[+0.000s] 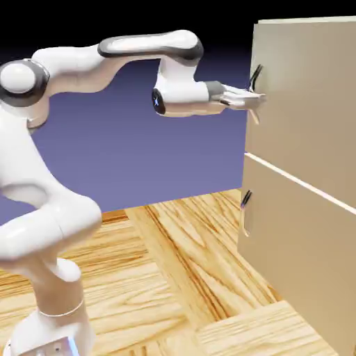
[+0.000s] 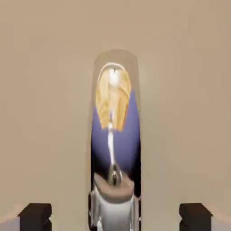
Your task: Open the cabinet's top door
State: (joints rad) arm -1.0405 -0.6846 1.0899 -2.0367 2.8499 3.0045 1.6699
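Observation:
The tall beige cabinet [image 1: 313,28] stands at the exterior view's right. Its top door [image 1: 306,104] looks flush with the cabinet front and carries a short curved dark-metal handle [image 1: 256,75] near its left edge. My gripper [image 1: 256,101] reaches level to that edge and sits at the handle. In the hand view the shiny handle [image 2: 115,135] runs upright through the middle against the beige door panel [image 2: 45,90]. My gripper [image 2: 116,216] straddles it, open. The dark fingertips [image 2: 36,215] stand well clear on either side.
Below the top door is the lower door [image 1: 299,264] with its own small handle [image 1: 246,199]. A wooden floor [image 1: 174,278] stretches in front of the cabinet. The arm's base [image 1: 49,327] rises at the lower left.

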